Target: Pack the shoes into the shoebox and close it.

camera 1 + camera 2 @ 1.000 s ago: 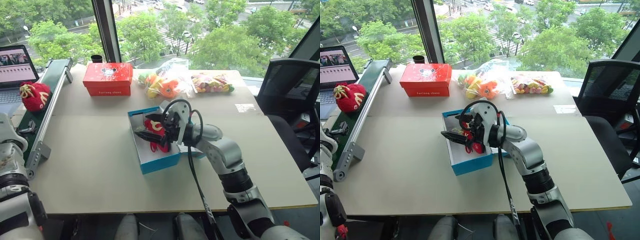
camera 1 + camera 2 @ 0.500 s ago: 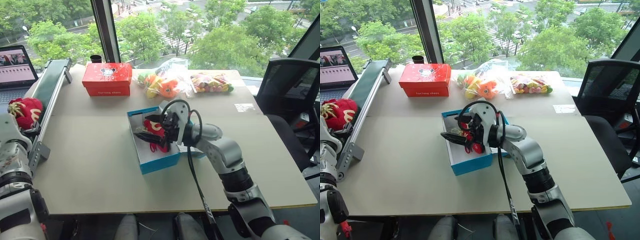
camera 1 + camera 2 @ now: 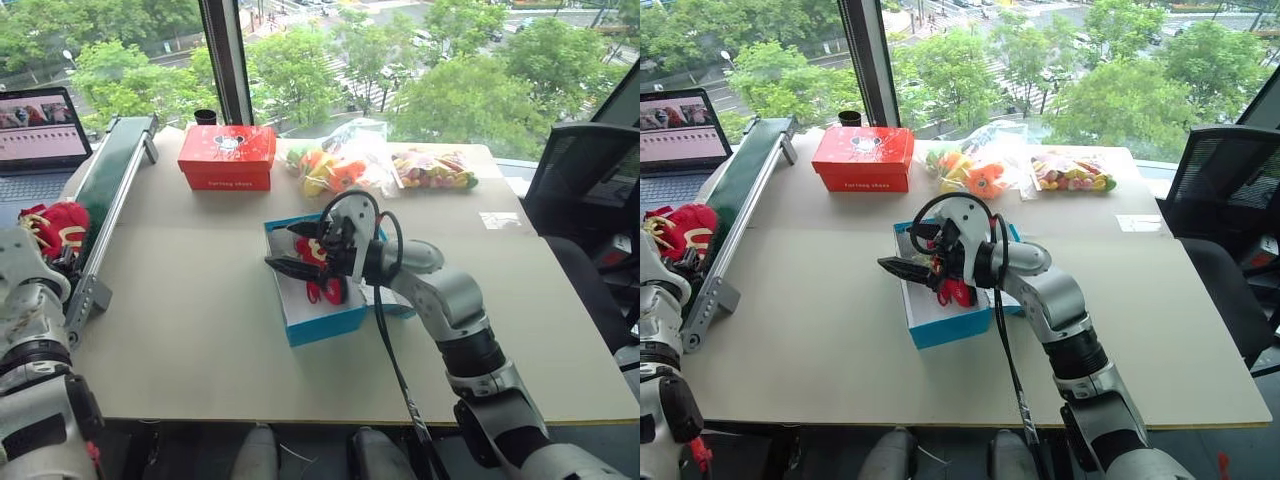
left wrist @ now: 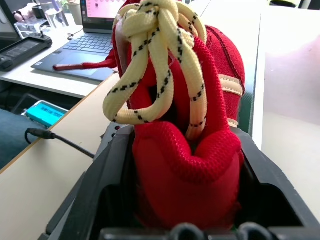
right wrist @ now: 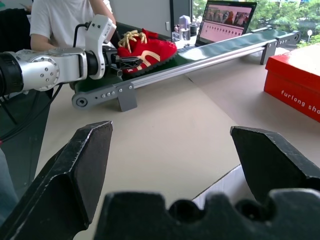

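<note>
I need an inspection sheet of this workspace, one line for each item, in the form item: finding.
Surface: pale table, mostly bare.
Job's things: one red shoe inside the open blue shoebox; second shoe on the conveyor.
Clutter: red-orange box, two bags of colourful items.
Grippers: left gripper closed around the second shoe; right gripper open above the shoebox.
Cables: black cable along the right arm.
Surroundings: laptop, office chair, window with trees, a person seated.

The beige counter [image 3: 180, 330] carries a blue shoebox [image 3: 320, 322] mid-frame, a red-orange box [image 3: 226, 157] and snack bags [image 3: 380, 165] above, and a conveyor [image 3: 110, 190] upper left.
</note>
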Robot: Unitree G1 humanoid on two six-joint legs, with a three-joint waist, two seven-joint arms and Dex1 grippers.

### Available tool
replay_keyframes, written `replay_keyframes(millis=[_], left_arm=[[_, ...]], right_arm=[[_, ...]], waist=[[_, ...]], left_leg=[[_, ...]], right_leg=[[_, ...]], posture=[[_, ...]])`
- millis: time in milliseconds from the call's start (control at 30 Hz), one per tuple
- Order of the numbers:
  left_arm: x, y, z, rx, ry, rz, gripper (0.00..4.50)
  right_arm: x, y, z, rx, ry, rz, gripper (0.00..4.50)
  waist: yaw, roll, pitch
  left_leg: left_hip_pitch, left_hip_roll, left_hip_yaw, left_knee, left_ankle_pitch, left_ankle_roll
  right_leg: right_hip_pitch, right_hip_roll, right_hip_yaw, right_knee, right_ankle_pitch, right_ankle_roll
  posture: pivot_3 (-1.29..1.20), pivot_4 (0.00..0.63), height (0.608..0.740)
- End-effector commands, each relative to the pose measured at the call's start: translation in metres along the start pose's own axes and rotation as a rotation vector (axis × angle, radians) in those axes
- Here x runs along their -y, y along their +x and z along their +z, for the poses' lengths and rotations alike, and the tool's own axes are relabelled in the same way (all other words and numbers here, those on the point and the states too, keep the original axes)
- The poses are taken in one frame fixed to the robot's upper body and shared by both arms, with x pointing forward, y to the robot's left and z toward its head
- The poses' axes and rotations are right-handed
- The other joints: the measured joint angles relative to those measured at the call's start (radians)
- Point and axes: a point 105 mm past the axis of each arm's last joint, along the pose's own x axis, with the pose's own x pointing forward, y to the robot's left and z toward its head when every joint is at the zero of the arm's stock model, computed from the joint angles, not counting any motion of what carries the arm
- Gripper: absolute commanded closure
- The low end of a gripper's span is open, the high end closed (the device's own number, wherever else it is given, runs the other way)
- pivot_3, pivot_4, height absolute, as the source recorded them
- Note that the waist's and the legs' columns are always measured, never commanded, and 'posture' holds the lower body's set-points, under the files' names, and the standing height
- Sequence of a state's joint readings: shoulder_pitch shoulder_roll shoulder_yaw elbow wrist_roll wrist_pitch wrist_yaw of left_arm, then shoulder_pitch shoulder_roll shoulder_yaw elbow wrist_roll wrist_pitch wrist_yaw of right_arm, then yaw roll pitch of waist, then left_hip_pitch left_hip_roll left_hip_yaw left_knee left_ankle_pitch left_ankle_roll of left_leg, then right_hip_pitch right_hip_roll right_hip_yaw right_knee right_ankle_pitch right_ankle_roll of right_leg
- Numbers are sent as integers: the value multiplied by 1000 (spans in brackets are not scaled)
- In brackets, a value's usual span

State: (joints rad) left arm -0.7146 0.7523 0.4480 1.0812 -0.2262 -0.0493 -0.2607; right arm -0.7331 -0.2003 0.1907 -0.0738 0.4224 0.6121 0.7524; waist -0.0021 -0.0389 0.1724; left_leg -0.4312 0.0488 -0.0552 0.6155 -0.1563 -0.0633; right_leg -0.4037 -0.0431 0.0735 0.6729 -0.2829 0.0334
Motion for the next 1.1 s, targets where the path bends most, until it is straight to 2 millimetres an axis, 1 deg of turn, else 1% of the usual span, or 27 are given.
replay_keyframes(millis=[33, 100, 167, 267, 300, 367, 400, 433, 500, 567, 633, 767, 867, 933, 1100], left_arm=[[64, 6, 71, 223, -33, -239, 2755], [91, 2, 78, 241, -36, -330, 2755], [107, -2, 82, 248, -45, -381, 2755], [152, -15, 97, 282, -53, -509, 2755], [169, -22, 103, 298, -20, -560, 2755], [195, -34, 112, 322, 67, -637, 2755], [204, -39, 117, 333, 77, -659, 2755], [211, -43, 122, 342, 71, -680, 2755], [239, -61, 136, 381, 70, -778, 2755], [262, -77, 143, 400, 71, -879, 2755], [272, -85, 146, 402, 70, -927, 2755], [284, -93, 153, 404, 41, -954, 2755], [297, -104, 145, 390, 23, -1029, 2755], [298, -101, 137, 369, 45, -1021, 2755], [303, -102, 139, 358, 12, -1025, 2755]], right_arm=[[10, -6, 39, 182, 202, -21, 0], [16, -10, 62, 309, 339, -17, 0], [25, -13, 71, 356, 414, -39, 0], [50, -21, 79, 433, 562, -130, 0], [61, -25, 79, 453, 615, -178, 0], [82, -32, 79, 471, 676, -278, 0], [88, -34, 79, 475, 700, -303, 0], [92, -36, 78, 473, 716, -321, 0], [98, -37, 74, 447, 733, -354, 0], [101, -37, 68, 424, 745, -383, 0], [103, -37, 67, 424, 756, -394, 0], [107, -38, 66, 421, 764, -426, 0], [109, -40, 67, 432, 768, -438, 0], [109, -41, 69, 443, 775, -441, 0], [110, -42, 74, 462, 771, -437, 0]], waist=[[9, -1, 0], [8, -1, 0], [-1, -1, 0], [-16, -1, 0], [-17, -1, 0], [-18, -1, 0], [-20, -1, 0], [-24, -1, 0], [-31, -1, 1], [-37, -1, 1], [-40, -1, 1], [-50, 0, 1], [-51, 0, 1], [-51, 0, 1], [-48, 1, 1]], left_leg=[[-1, 0, -1, 0, 0, -1], [-3, 0, -2, 1, 1, -2], [-4, 0, -2, 1, 1, -2], [-4, 0, -2, 0, 1, -2], [-4, 0, -2, 0, 1, -2], [-4, 0, -2, 0, 1, -2], [-4, 0, -2, 0, 1, -2], [-4, 0, -2, 0, 1, -2], [-4, 0, -2, -1, 1, -2], [-4, 0, -2, -1, 1, -1], [-5, 0, -2, -1, 1, -1], [-4, 0, -2, -1, 2, -1], [-4, 0, -2, -1, 2, 0], [-4, 0, -2, -1, 2, 0], [-4, 0, -2, -1, 2, 0]], right_leg=[[0, 0, -1, 0, 0, 0], [-1, 0, -2, 0, 0, -1], [-1, 0, -2, 0, 1, -1], [-1, 0, -2, 0, 1, -1], [-1, -1, -2, 0, 1, -1], [-2, 0, -2, 0, 1, -1], [-2, 0, -2, 0, 1, -1], [-3, 0, -1, 1, 1, -1], [-3, 0, -1, 1, 1, -1], [-3, 0, -1, 0, 1, -1], [-3, 0, -1, -1, 1, -1], [-3, 0, 0, 0, 1, -1], [-3, 0, 0, 0, 1, -1], [-3, 0, 0, 0, 1, -1], [-3, 0, 0, 0, 1, -1]], posture=[[0, 150, 734], [0, 150, 734], [0, 150, 734], [0, 150, 734], [0, 150, 734], [0, 150, 734], [0, 150, 734], [0, 150, 734], [0, 150, 734], [0, 150, 734], [0, 150, 734], [0, 150, 734], [0, 150, 734], [0, 150, 734], [0, 150, 734]])
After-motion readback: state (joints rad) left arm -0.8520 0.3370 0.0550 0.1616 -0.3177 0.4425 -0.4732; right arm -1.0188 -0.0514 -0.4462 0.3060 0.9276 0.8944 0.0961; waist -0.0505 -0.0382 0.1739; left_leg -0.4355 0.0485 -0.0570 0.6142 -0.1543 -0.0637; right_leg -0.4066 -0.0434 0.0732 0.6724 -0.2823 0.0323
